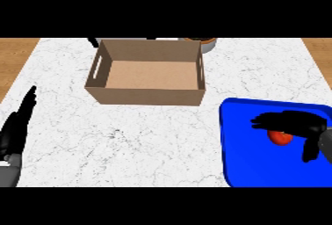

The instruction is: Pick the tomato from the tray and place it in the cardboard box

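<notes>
tomato (281, 137) sits mid-tray (243, 149), right under my right hand (292, 123), whose fingers stretch over it; box (148, 94) lies up-left, left hand (14, 132) relaxed.

A white tabletop (130, 145) veined with grey marbling is seen, on which a plain brown cardboard box (148, 94) at the far side, a bright blue tray (253, 167) at the near right, a red tomato (280, 138) and two black hands are shown.

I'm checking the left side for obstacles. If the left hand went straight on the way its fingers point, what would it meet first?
The left hand points up the view along the white counter. Its line passes left of the cardboard box, so the way looks free, though depth is unclear.
</notes>
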Robot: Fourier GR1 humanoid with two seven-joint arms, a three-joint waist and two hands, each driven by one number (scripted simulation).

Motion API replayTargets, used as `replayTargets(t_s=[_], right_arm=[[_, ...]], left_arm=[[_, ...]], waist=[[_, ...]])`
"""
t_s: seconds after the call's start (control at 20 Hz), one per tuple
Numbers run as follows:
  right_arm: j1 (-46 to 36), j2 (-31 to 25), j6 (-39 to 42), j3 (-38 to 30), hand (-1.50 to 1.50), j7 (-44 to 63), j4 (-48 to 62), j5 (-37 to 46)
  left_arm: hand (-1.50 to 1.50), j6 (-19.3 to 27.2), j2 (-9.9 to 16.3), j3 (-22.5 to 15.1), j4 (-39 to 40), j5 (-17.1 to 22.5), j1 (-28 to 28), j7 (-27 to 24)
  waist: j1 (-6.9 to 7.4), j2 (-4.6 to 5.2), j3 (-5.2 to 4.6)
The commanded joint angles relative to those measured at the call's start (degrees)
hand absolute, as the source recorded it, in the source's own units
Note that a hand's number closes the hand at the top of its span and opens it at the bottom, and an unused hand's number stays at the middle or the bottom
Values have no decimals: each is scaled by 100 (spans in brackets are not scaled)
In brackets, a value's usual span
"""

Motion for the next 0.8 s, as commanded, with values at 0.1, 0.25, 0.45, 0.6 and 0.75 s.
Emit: replayTargets(t_s=[0.1,0.25,0.45,0.6,0.75], right_arm=[[-57,547,-507,-442,150,-102,562,250],[32,471,-876,-754,150,-182,183,-32],[-58,668,-1246,-964,150,-242,356,114],[209,1428,-1073,-1635,150,2609,607,-443],[567,1438,-1203,-2180,150,3562,924,-797]], left_arm=[[0,-99,-93,140,-203,-120,-6,184],[0,-185,-135,174,120,-73,-43,-167],[0,-60,-213,176,-124,-255,-85,161],[0,-31,-154,224,9,-170,160,68],[0,54,-31,391,86,-171,247,118]], waist=[[34,10,5],[-20,2,2],[10,4,4],[-275,-122,-22],[-744,-249,-50]])
